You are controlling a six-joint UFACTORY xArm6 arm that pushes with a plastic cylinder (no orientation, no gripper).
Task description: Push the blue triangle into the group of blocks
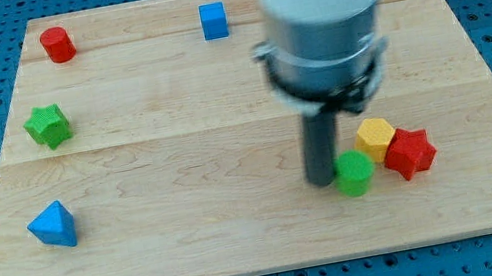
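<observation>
The blue triangle (52, 225) lies near the board's lower left corner. A group of three blocks sits at the lower right: a green cylinder-like block (355, 173), a yellow hexagonal block (376, 136) and a red star-shaped block (409, 153), all touching or nearly touching. My tip (322, 181) rests on the board just to the left of the green block, about touching it. The tip is far to the right of the blue triangle. The arm's wide body hides part of the board above the group.
A red cylinder (58, 44) stands at the top left. A blue cube (214, 20) is at the top middle. A green star (48, 126) lies at the left, above the blue triangle. The wooden board (179, 160) rests on a blue pegboard surface.
</observation>
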